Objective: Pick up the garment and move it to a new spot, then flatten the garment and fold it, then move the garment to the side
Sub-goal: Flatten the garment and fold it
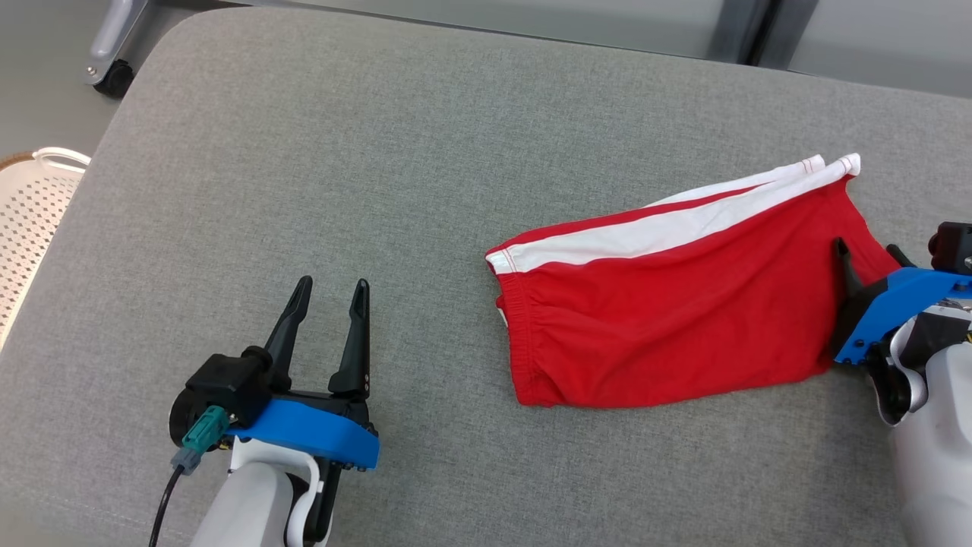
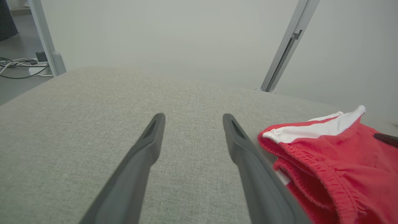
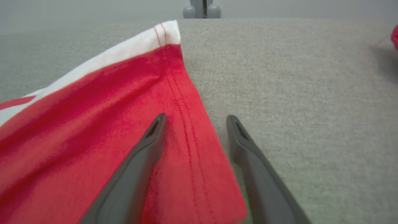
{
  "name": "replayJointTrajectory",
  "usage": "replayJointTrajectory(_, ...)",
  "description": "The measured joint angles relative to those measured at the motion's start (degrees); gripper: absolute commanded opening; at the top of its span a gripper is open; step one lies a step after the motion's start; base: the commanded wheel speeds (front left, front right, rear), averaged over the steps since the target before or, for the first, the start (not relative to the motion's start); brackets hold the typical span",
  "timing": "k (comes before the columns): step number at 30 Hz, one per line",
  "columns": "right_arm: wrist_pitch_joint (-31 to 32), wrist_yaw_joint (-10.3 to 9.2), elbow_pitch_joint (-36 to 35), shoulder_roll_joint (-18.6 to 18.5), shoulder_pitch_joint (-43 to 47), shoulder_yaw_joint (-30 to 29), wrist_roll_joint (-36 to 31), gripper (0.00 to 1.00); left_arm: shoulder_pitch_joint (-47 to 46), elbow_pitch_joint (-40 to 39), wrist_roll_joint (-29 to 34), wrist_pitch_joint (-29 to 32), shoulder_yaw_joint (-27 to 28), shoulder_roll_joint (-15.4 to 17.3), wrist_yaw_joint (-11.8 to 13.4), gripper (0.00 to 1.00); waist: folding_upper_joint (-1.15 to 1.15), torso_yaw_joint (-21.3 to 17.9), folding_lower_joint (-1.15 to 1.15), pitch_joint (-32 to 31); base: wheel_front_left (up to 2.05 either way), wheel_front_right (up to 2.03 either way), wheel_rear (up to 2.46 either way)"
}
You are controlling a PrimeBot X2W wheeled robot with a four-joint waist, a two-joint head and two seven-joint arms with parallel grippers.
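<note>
Red shorts point(image 1: 668, 304) lie folded at the right of our grey padded surface point(image 1: 342, 152), with wide bare fabric to their left. Our right gripper point(image 1: 866, 248) straddles their hem edge with jaws spread and released (our left gripper point(image 1: 330, 287), likewise agape, rests well apart).

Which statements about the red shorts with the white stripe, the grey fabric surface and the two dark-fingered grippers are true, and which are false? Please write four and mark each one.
1. The red shorts with a white side stripe lie on the grey fabric surface. True.
2. The left gripper is shut on the shorts. False: its jaws stand open over bare grey fabric, apart from the shorts.
3. The right gripper is open, one finger over the shorts' hem and the other over the grey surface. True.
4. The white perforated basket stands on the shorts. False: it sits beyond the surface's edge, at the head view's left side, far from the shorts.
</note>
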Motion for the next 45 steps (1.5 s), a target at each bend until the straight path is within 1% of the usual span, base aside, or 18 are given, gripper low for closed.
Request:
replayJointTrajectory(7, 2.4, 0.00, 4.5, 0.4, -2.1, -0.5, -1.9, 1.00, 0.3, 0.3, 1.5, 0.0, 1.6, -1.1, -0.6, 1.00, -0.01, 0.8, -0.01, 0.5, 0.00, 0.00, 0.00)
replayJointTrajectory(8, 2.6, -0.01, 4.8, 0.4, -2.4, -0.5, -1.9, 0.64, 0.3, 0.1, 1.8, 0.0, 1.8, -1.2, -0.6, 1.00, -0.01, 0.8, -0.01, 0.6, 0.00, 0.00, 0.00)
replayJointTrajectory(9, 2.7, -0.08, 4.9, 0.4, -2.6, -0.3, -1.9, 0.13, 0.4, -0.2, 2.0, 0.0, 2.0, -1.2, -0.6, 1.00, -0.01, 0.8, -0.01, 0.8, 0.00, 0.00, 0.00)
replayJointTrajectory(10, 2.7, -0.08, 5.0, 0.4, -2.8, -0.1, -1.9, 0.00, 0.4, -0.4, 2.1, 0.0, 2.1, -1.3, -0.6, 1.00, -0.01, 0.9, -0.01, 0.9, 0.00, 0.00, 0.00)
replayJointTrajectory(15, 3.1, -0.08, 5.5, 1.2, -3.5, 2.3, -1.2, 0.00, 0.6, -0.9, 2.5, 0.0, 2.3, -1.6, -0.7, 1.00, -0.01, 0.6, -0.01, 1.0, 0.00, 0.00, 0.00)
replayJointTrajectory(19, 2.2, 0.00, 5.2, 0.9, -3.1, 2.8, 0.0, 0.00, 0.6, -1.0, 2.5, 0.0, 2.1, -1.6, -0.7, 1.00, 0.01, 0.1, 0.00, 0.3, 0.00, 0.00, 0.00)
replayJointTrajectory(22, 0.6, 0.04, 4.4, 0.9, -1.6, 1.6, 0.5, 0.00, 0.8, -1.2, 2.4, 0.0, 1.8, -1.3, -0.7, 1.00, 0.01, -0.5, 0.00, -0.6, 0.00, 0.00, 0.00)
replayJointTrajectory(27, -2.5, 0.02, 1.2, 1.2, 2.2, -3.2, 1.1, 0.00, 1.6, -1.0, 2.4, 0.0, 1.7, -0.9, -0.7, 1.00, 0.01, -1.8, 0.00, -2.4, 0.00, 0.00, 0.00)
replayJointTrajectory(32, -4.3, 0.01, -5.0, 2.1, 6.8, -8.6, -1.0, 0.00, 2.5, -0.9, 2.4, -0.1, 1.9, -0.4, -0.7, 1.00, 0.01, -3.5, 0.00, -4.1, 0.00, 0.00, 0.00)
replayJointTrajectory(36, -3.5, 0.01, -12.0, 3.2, 10.6, -12.8, -6.5, 0.00, 3.3, -0.6, 2.8, 0.0, 1.6, -0.1, -0.7, 1.00, 0.00, -4.6, -0.01, -5.4, 0.00, 0.00, 0.00)
replayJointTrajectory(39, -2.1, 0.01, -18.0, 4.8, 12.9, -15.0, -10.4, 0.00, 3.5, -0.4, 2.9, 0.0, 1.4, -0.1, -0.7, 1.00, 0.00, -5.1, -0.01, -6.3, 0.00, 0.00, 0.00)
replayJointTrajectory(42, -0.3, 0.01, -23.6, 6.3, 14.7, -14.9, -13.4, 0.00, 3.8, 0.0, 3.1, 0.0, 1.3, -0.1, -0.7, 1.00, 0.00, -5.4, -0.01, -7.1, 0.00, 0.00, 0.00)
replayJointTrajectory(45, 1.4, 0.01, -28.1, 7.4, 16.0, -12.0, -14.5, 0.00, 3.9, 0.3, 3.1, -0.1, 1.0, -0.1, -0.7, 1.00, 0.00, -5.6, -0.01, -7.8, 0.00, 0.00, 0.00)
